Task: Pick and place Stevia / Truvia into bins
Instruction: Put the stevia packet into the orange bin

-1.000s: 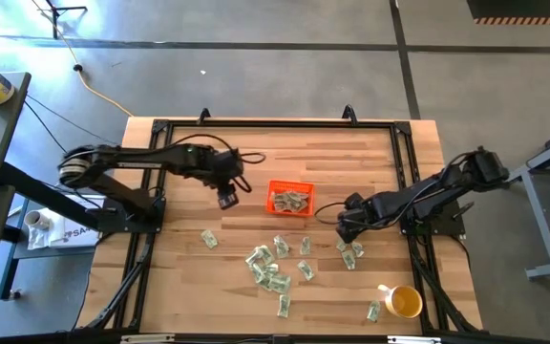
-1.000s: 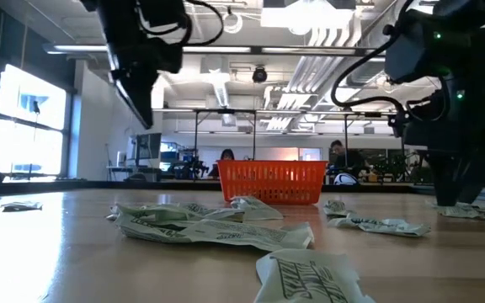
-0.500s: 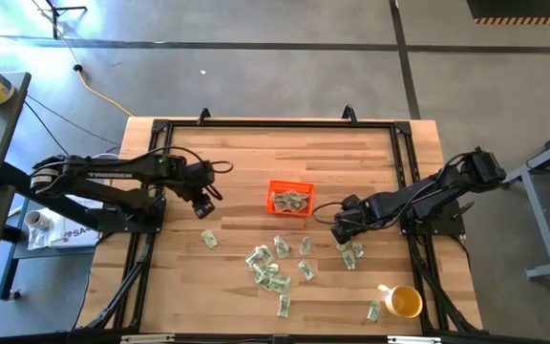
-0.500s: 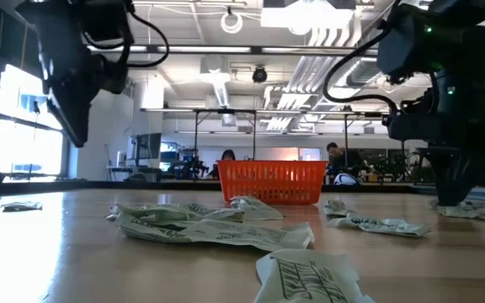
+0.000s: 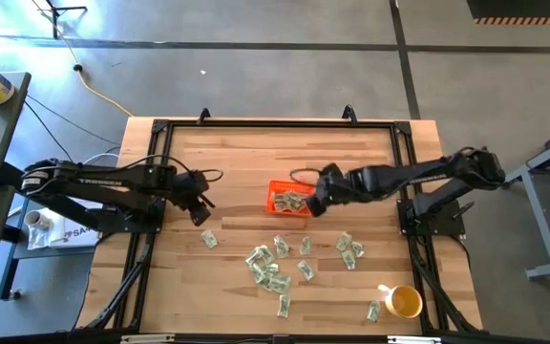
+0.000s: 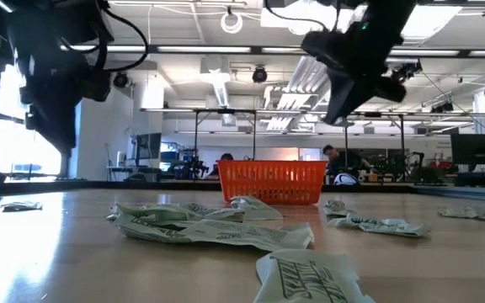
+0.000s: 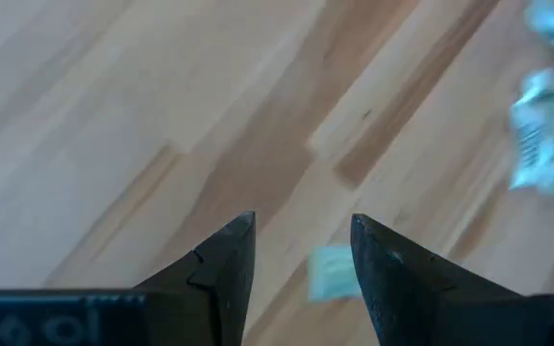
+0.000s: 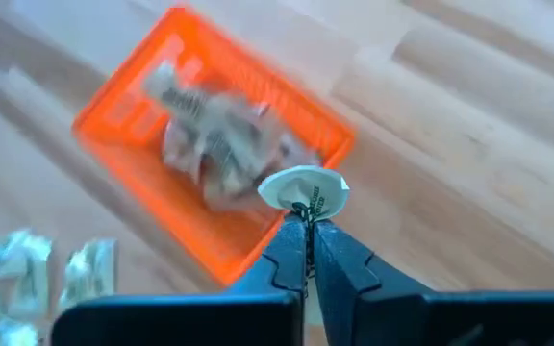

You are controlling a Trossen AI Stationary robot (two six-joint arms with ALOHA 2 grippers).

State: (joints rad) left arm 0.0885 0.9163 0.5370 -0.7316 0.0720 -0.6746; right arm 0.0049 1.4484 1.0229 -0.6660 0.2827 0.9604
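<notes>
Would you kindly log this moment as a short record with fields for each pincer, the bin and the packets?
right pincer: shut on a sweetener packet, raised beside the orange bin at its right edge
left pincer: open, empty, above bare wood on the table's left side, a loose packet below it
orange bin: near table centre, already holds several packets
loose packets: scattered on the table in front of the bin
yellow mug: front right corner, a packet beside it
</notes>
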